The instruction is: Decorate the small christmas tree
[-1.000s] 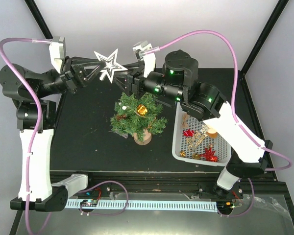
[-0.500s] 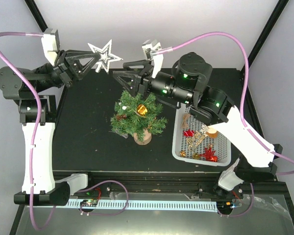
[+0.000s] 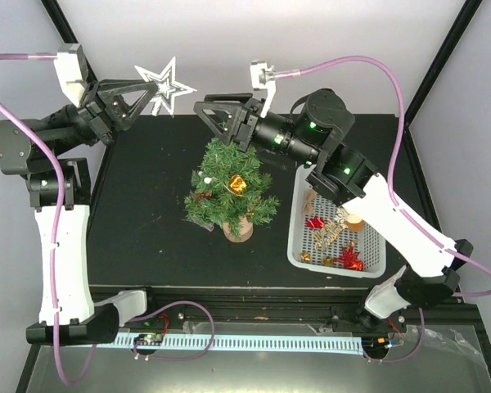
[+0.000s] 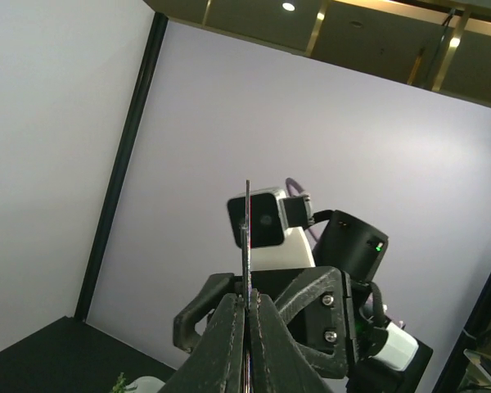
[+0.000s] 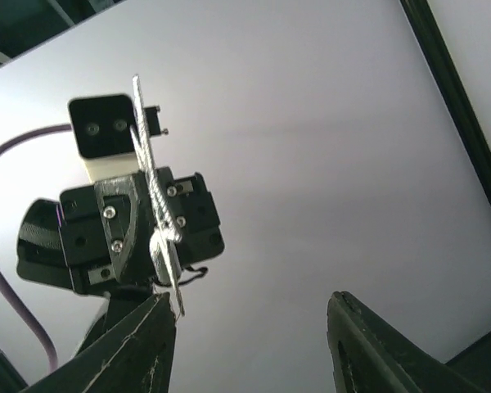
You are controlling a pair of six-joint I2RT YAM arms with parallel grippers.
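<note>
A white glittery star [image 3: 168, 82] hangs in the air above the table's far left, and my left gripper [image 3: 150, 92] is shut on its left side. The left wrist view shows the star [image 4: 247, 233] edge-on, rising from the closed left gripper [image 4: 247, 300]. My right gripper [image 3: 212, 119] stands open and empty just right of the star, above the top of the small christmas tree [image 3: 229, 184]. From the right wrist, the star [image 5: 153, 205] shows past the left fingertip of the right gripper [image 5: 254, 332]. The tree carries a gold ornament [image 3: 238, 183].
A white basket [image 3: 299, 246] right of the tree holds red bows and several other ornaments. The tree stands on a round wooden base [image 3: 238, 230] on the black table. Purple cables loop over both arms.
The left arm has carried the star up and to the left, away from the right gripper. The right gripper has risen above the treetop and stays open.
</note>
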